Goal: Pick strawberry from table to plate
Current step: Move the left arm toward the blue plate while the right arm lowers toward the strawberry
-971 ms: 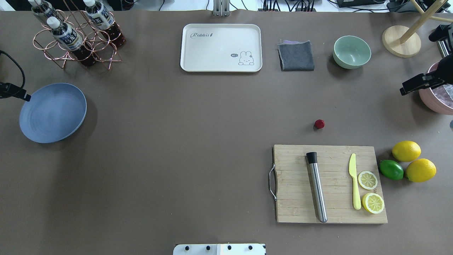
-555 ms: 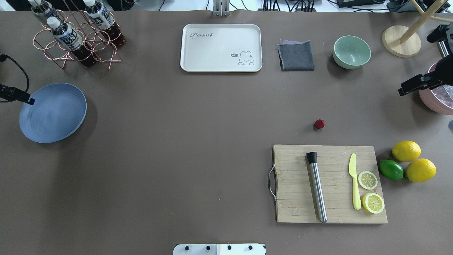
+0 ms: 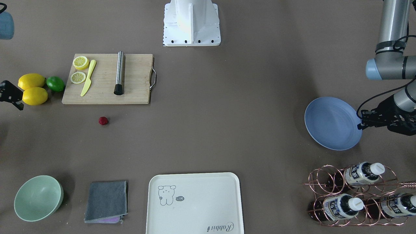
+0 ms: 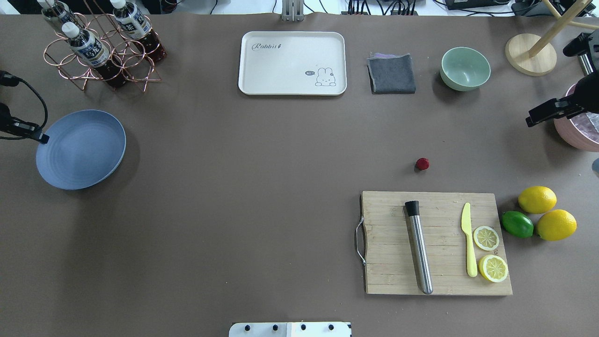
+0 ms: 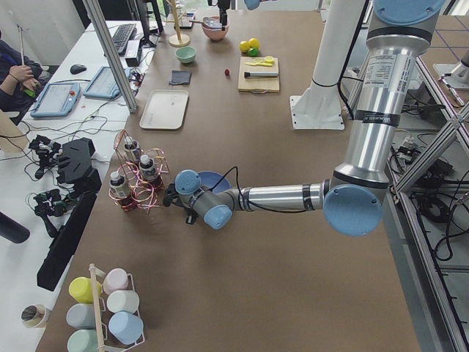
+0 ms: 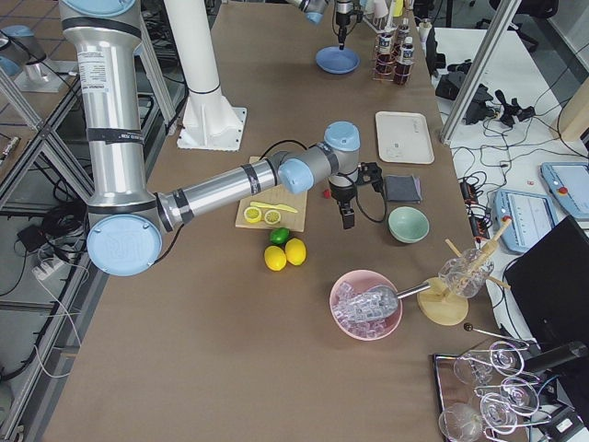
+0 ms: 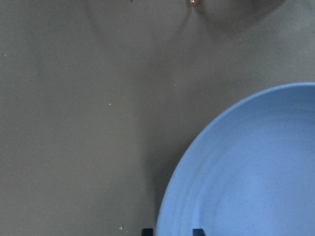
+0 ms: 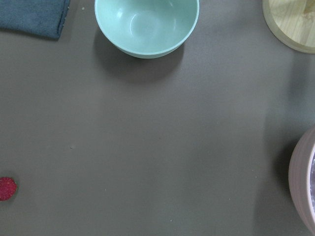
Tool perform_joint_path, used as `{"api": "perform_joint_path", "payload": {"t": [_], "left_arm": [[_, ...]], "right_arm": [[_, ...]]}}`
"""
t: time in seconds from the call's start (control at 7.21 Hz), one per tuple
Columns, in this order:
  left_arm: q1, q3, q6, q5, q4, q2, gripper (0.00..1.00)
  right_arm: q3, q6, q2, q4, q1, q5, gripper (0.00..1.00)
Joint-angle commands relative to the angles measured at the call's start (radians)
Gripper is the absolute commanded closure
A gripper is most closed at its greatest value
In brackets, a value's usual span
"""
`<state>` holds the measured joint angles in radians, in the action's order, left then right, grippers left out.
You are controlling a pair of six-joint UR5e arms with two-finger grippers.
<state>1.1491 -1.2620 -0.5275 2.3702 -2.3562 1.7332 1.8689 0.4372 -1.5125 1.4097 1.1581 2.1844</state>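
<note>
Strawberry (image 4: 422,163) on bare table (image 4: 262,187), just beyond cutting board (image 4: 388,276), well apart from plate (image 4: 82,150). Bring right gripper (image 4: 530,122) above it, drop straight down, close softly around bumpy sides to avoid rolling. Right gripper's state: wide open. Left gripper (image 4: 43,138) seemingly clamped on plate rim, fingertips (image 7: 198,231) either side. Counted: 1 strawberry, 1 plate, 2 lemons (image 4: 537,199), 1 lime (image 4: 517,224), 2 lemon slices (image 4: 486,238), 3 bottles (image 4: 89,49).
</note>
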Motion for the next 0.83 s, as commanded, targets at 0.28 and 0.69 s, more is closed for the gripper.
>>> {"api": "perform_joint_path", "payload": {"t": [0.28, 0.69], "left_arm": [[-0.011, -0.228, -0.390, 0.049, 0.005, 0.002, 1.00], [-0.260, -0.359, -0.735, -0.145, 0.015, 0.088, 1.00]], "right_arm": [[-0.002, 0.000, 0.000, 0.000, 0.000, 0.002, 0.00], [-0.016, 0.005, 0.050, 0.006, -0.023, 0.005, 0.00]]}}
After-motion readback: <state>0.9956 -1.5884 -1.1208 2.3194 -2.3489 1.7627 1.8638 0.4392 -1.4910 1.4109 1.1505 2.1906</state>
